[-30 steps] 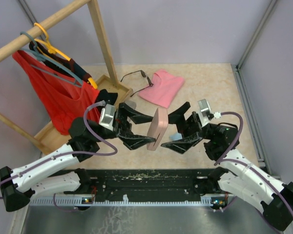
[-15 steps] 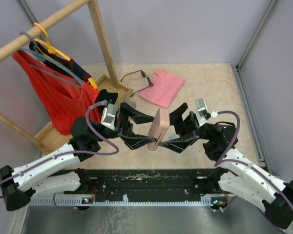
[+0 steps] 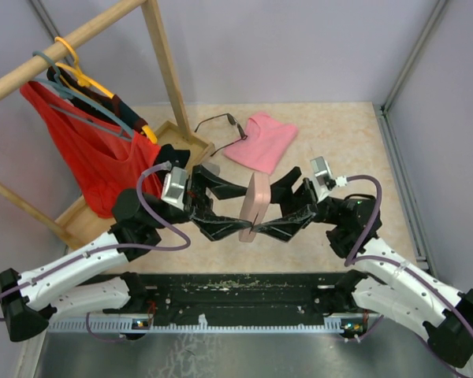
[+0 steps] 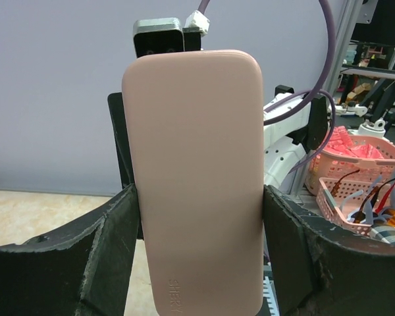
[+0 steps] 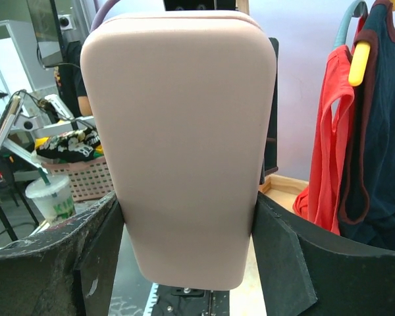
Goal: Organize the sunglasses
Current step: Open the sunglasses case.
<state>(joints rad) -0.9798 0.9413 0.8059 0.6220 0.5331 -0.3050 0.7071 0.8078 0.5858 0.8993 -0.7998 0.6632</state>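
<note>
Pink case (image 3: 257,203) stands upright, centre frame, gripped from both sides. Left end effector (image 3: 242,211) is closed on its long edges, and the wrist view shows both fingers (image 4: 112,243) pressed vs. the case. Right end effector (image 3: 270,209) clamps it from the opp. side, pads tight to each edge in its own wrist view. Sunglasses (image 3: 232,122) lie upper centre on the tabletop (image 3: 343,146), just beside a pink cloth (image 3: 262,142), well apart from both end effectors.
</note>
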